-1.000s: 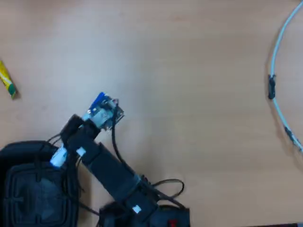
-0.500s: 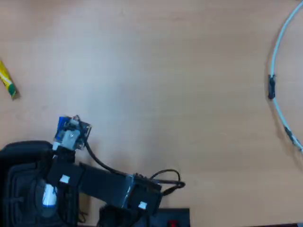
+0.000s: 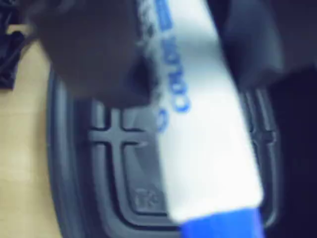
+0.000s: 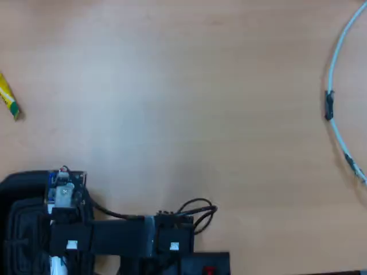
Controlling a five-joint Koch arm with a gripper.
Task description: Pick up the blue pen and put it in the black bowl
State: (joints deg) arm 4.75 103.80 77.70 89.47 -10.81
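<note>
In the wrist view the blue pen [image 3: 198,124], a white barrel with blue printing and a blue cap at the bottom of the frame, sits between the dark jaws of my gripper [image 3: 173,54]. The gripper is shut on it. The pen hangs right above the black bowl [image 3: 57,148], whose raised square pattern shows beneath it. In the overhead view the arm [image 4: 103,238] reaches left over the bowl [image 4: 17,229] at the bottom left corner. A small white bit of the pen [image 4: 56,264] shows under the arm; the jaws themselves are hidden there.
A short yellow-and-green stick [image 4: 8,102] lies at the table's left edge. A pale cable [image 4: 335,80] curves along the right side. The arm's base and black wires [image 4: 192,215] sit at the bottom centre. Light wooden tabletop [image 4: 183,86] fills the view.
</note>
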